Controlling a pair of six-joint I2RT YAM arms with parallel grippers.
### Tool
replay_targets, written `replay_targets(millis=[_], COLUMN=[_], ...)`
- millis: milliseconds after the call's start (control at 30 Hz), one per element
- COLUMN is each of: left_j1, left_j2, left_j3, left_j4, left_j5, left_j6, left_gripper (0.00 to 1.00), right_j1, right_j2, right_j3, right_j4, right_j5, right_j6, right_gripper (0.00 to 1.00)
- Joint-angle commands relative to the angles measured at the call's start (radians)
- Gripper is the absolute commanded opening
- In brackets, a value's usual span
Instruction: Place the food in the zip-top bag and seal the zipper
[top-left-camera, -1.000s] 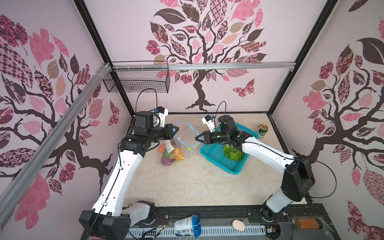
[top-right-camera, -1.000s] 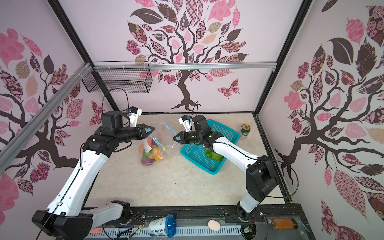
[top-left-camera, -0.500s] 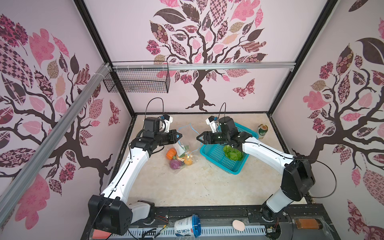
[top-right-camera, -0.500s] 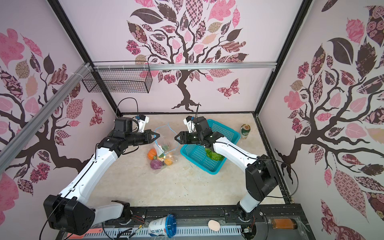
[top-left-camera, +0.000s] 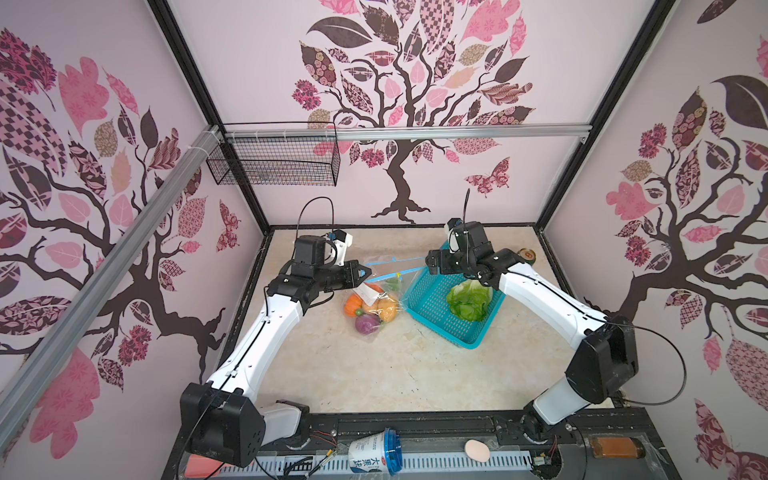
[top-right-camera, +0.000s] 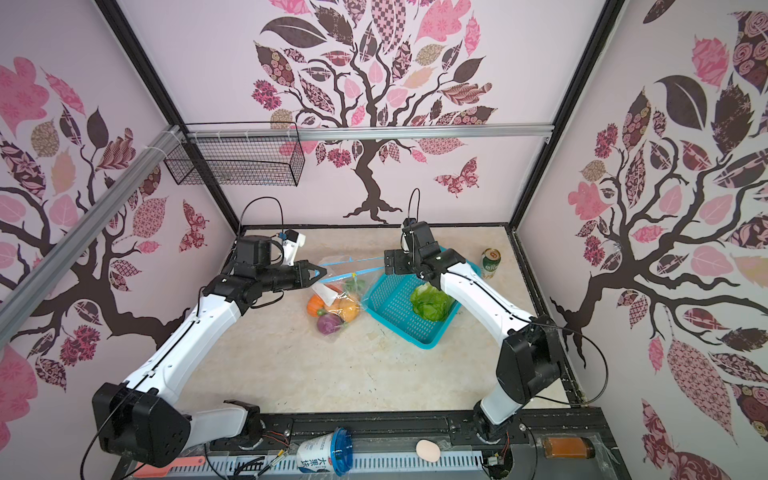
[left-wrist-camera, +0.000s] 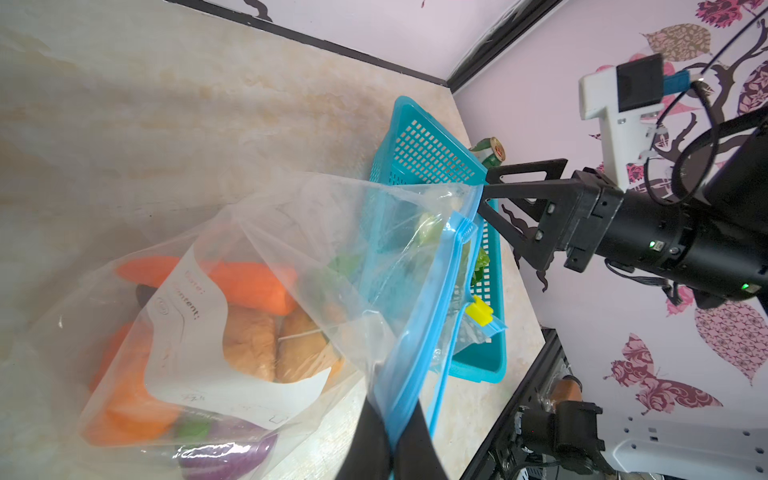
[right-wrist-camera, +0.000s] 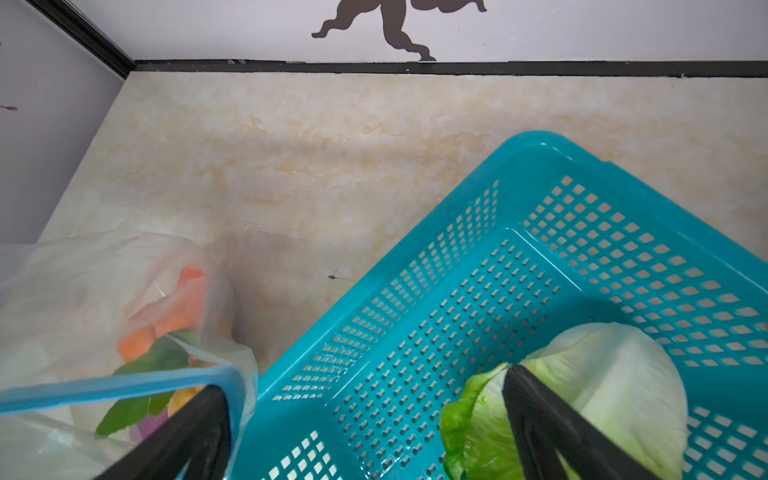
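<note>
Left fingers (left-wrist-camera: 376, 446) are clamped tight on the blue zipper (left-wrist-camera: 415, 332) at the left end of the zip-top bag (top-left-camera: 376, 297), holding that edge of the mouth up off the surface (top-left-camera: 374, 374).

Right fingers (right-wrist-camera: 540, 415) are spread wide and not pinching anything. In the right wrist view the right-hand corner of the blue strip bends around the tip of one finger and touches it. The other finger lines up over the cabbage (top-left-camera: 467, 299) (can't tell from that view whether there's any contact).

The mouth is open. In both top views the two blue strips run apart from each other between the two sets of fingers. The yellow slider (top-left-camera: 398, 274) sits on the nearer strip, roughly midway.

The bag's belly rests on the surface, just below and to the right of the left fingers. Inside it you can see the pumpkin (top-left-camera: 352, 305), onion (top-left-camera: 365, 323), potatoes (left-wrist-camera: 249, 345) and carrot (left-wrist-camera: 249, 282).

The cabbage is not in the bag. It's lying in the teal basket (top-left-camera: 436, 326), which sits right up against the bag's right side, below the right fingers. A green can (top-left-camera: 528, 254) stands at the far right, just past the basket.
</note>
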Motion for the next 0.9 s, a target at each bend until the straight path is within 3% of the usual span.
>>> replay_targets(millis=[0, 100, 200, 333, 733, 867], left_j1=[0.035, 0.036, 0.036, 0.035, 0.036, 0.034], left_j2=[-0.020, -0.019, -0.013, -0.008, -0.018, -0.023], left_j3=[-0.026, -0.030, -0.033, -0.034, -0.042, -0.043], left_j4=[-0.010, -0.006, 0.003, 0.009, 0.023, 0.027], left_j5=[-0.042, -0.041, -0.032, -0.015, -0.011, -0.010], left_j6=[-0.005, -0.008, -0.016, -0.027, -0.035, -0.038], left_gripper=[0.00, 0.00, 0.00, 0.00, 0.00, 0.00], right_j1=[-0.156, -0.176, -0.176, -0.170, -0.057, -0.038], right_j2=[0.017, -0.029, -0.084, -0.121, -0.136, -0.125], right_j3=[-0.013, -0.083, -0.125, -0.131, -0.021, 0.015], right_j4=[-0.136, -0.064, 0.012, 0.070, 0.094, 0.090], right_j5=[0.227, 0.088, -0.162, -0.379, -0.558, -0.568], right_j6=[0.001, 0.011, 0.020, 0.071, 0.112, 0.106], right_gripper=[1.00, 1.00, 1.00, 1.00, 0.99, 1.00])
